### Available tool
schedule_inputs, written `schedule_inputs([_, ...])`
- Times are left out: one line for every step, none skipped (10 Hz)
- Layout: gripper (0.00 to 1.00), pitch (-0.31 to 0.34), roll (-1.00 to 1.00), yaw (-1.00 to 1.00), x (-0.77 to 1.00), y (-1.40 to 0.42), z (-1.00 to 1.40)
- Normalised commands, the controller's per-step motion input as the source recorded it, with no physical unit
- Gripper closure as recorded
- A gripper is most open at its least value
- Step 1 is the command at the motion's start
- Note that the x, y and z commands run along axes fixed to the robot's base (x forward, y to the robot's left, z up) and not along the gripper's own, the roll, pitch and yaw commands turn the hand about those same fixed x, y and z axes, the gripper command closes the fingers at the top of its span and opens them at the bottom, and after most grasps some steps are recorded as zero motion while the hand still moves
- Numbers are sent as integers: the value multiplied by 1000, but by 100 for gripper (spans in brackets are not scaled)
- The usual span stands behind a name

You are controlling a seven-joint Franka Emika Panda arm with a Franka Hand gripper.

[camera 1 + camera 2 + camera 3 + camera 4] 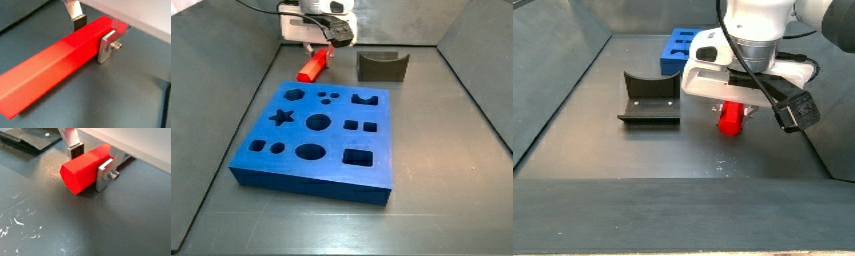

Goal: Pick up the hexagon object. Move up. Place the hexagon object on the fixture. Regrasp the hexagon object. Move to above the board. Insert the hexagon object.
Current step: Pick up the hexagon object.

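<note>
The hexagon object (57,62) is a red-orange faceted rod lying on the dark floor; its hexagonal end face shows in a wrist view (79,174). My gripper (92,34) straddles one end of it, with one finger (107,47) flat against its near side and the other finger (78,21) at its far side, so it is shut on the rod. In both side views the gripper (326,42) (738,100) is low over the rod (311,67) (731,120). The fixture (381,66) (648,98) stands beside it. The blue board (318,135) lies in front.
Grey walls enclose the floor in both side views. A corner of the dark fixture base (30,142) shows in a wrist view. The board's edge (680,45) shows behind the arm. White scuff marks (20,220) dot the floor.
</note>
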Motion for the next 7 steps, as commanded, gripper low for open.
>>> schedule_inputs([100, 0, 0, 0, 0, 0, 0])
schedule_inputs([100, 0, 0, 0, 0, 0, 0])
schedule_inputs([100, 0, 0, 0, 0, 0, 0])
schedule_inputs([100, 0, 0, 0, 0, 0, 0])
schedule_inputs([100, 0, 0, 0, 0, 0, 0])
schedule_inputs([100, 0, 0, 0, 0, 0, 0])
schedule_inputs([100, 0, 0, 0, 0, 0, 0])
